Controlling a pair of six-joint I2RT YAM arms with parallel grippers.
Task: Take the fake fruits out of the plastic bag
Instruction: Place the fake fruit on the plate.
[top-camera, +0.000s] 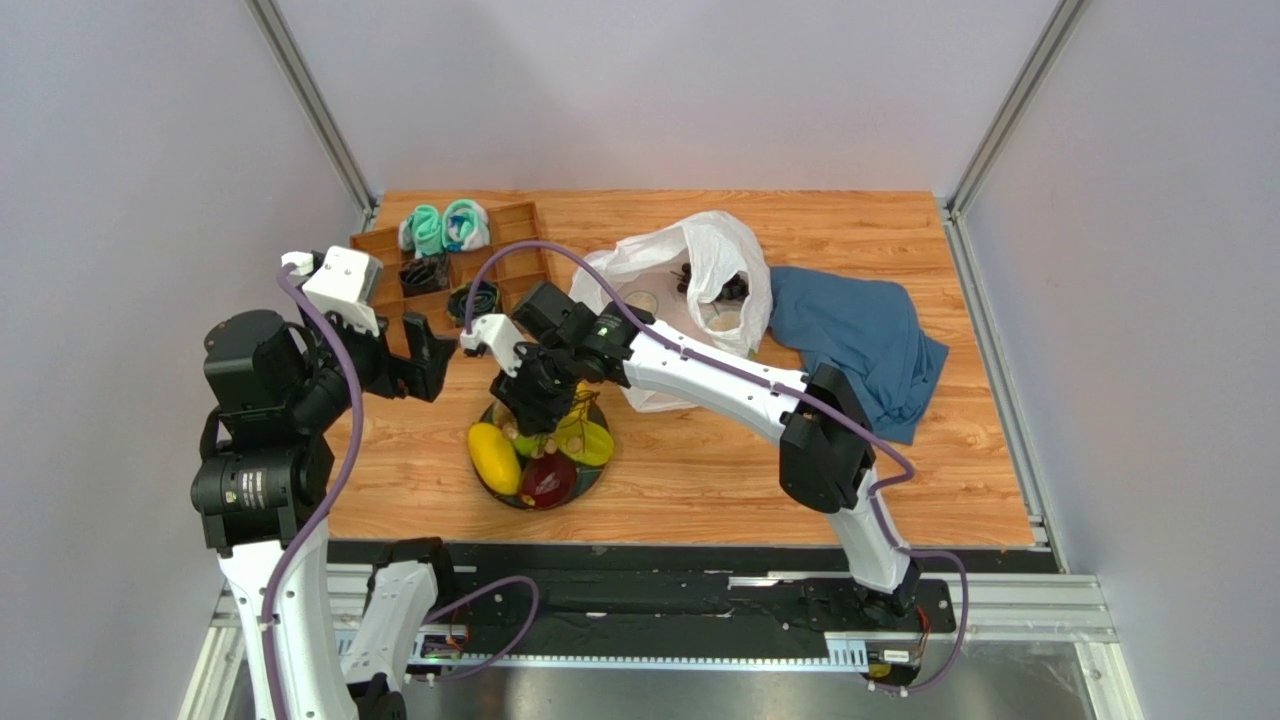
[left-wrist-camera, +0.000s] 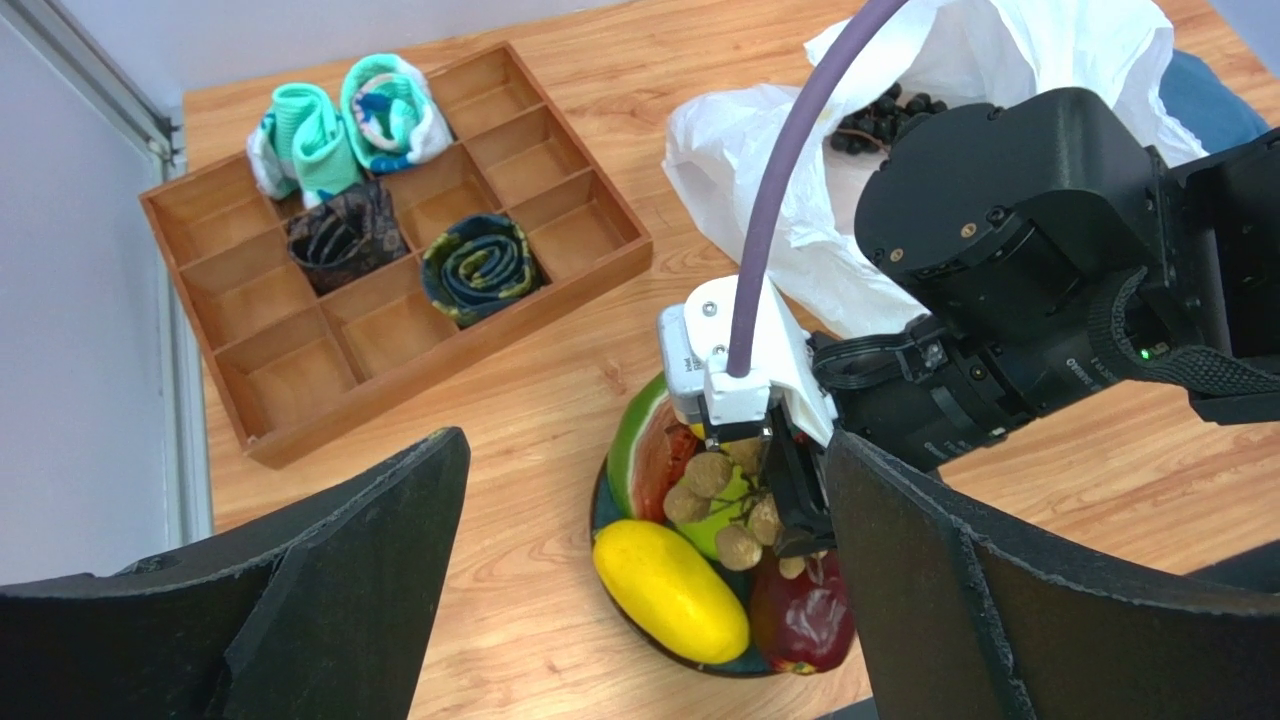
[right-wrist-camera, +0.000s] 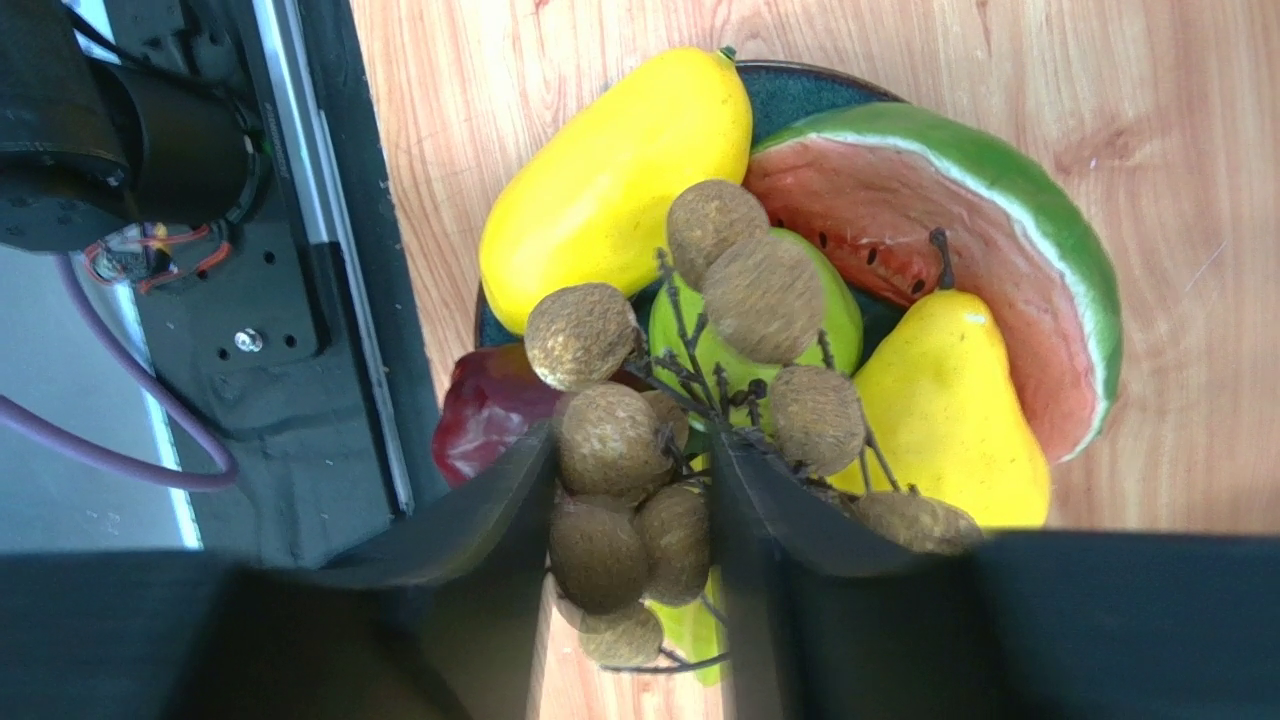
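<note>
My right gripper (top-camera: 537, 402) (right-wrist-camera: 631, 518) is opening around the tan grape bunch (right-wrist-camera: 613, 440) (left-wrist-camera: 706, 477) just above a dark dish (top-camera: 508, 497) (left-wrist-camera: 607, 510). In the dish lie a yellow mango (top-camera: 493, 456) (right-wrist-camera: 616, 180), a watermelon slice (right-wrist-camera: 962, 225) (left-wrist-camera: 649, 443), a yellow pear (right-wrist-camera: 947, 413), a green apple (right-wrist-camera: 836, 308) and a dark red fruit (top-camera: 549, 480) (left-wrist-camera: 804, 615). The white plastic bag (top-camera: 684, 263) (left-wrist-camera: 781, 195) lies open behind, with dark purple grapes (top-camera: 706, 281) (left-wrist-camera: 879, 117) inside. My left gripper (top-camera: 422, 360) (left-wrist-camera: 646, 495) is open and empty, left of the dish.
A wooden compartment tray (top-camera: 394, 245) (left-wrist-camera: 406, 375) at the back left holds teal-and-white rolls (top-camera: 443, 227) and dark rolled items. A dark blue cloth (top-camera: 857, 338) lies right of the bag. The right arm (top-camera: 721, 383) spans the table's middle.
</note>
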